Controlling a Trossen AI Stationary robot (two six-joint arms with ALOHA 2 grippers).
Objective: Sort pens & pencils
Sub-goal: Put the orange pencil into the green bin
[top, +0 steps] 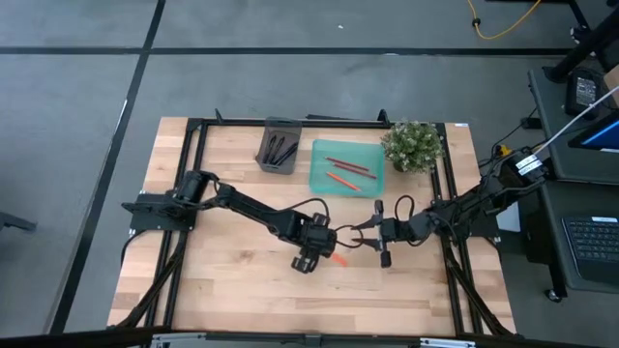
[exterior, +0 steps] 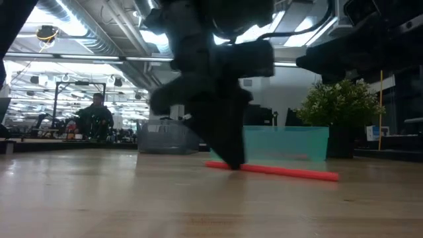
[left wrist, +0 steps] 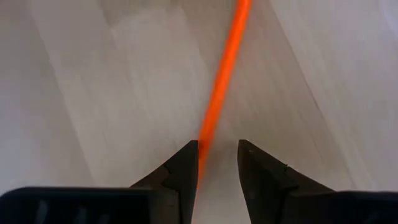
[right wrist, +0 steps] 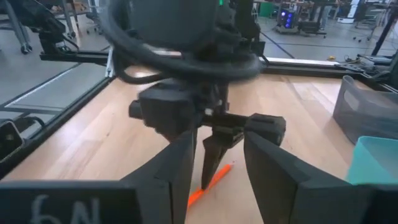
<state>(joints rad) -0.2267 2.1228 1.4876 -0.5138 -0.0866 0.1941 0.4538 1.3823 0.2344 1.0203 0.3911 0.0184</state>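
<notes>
One orange pencil (exterior: 291,172) lies flat on the wooden table (top: 232,280), near its middle. My left gripper (left wrist: 217,146) points steeply down over the pencil's left end. It is open, with its fingertips at table height and the pencil running in beside one finger. My right gripper (top: 372,237) hovers open and about level just to the right, facing the left gripper, with nothing between its fingers. Black pens lie in the grey tray (top: 279,150). Red and orange pencils lie in the teal tray (top: 346,169). My left gripper stands from above with one fingertip (left wrist: 186,163) right at the orange pencil's end (left wrist: 205,134), fingers on either side of it. The pencil lies flat on the table. I cannot tell whether the finger touches it.
A potted plant (top: 413,145) stands at the far right, beside the teal tray. A black frame (top: 193,130) runs along the table's edges. The wood near the table's front edge and at its left is bare. A person (exterior: 96,116) sits far off in the room behind.
</notes>
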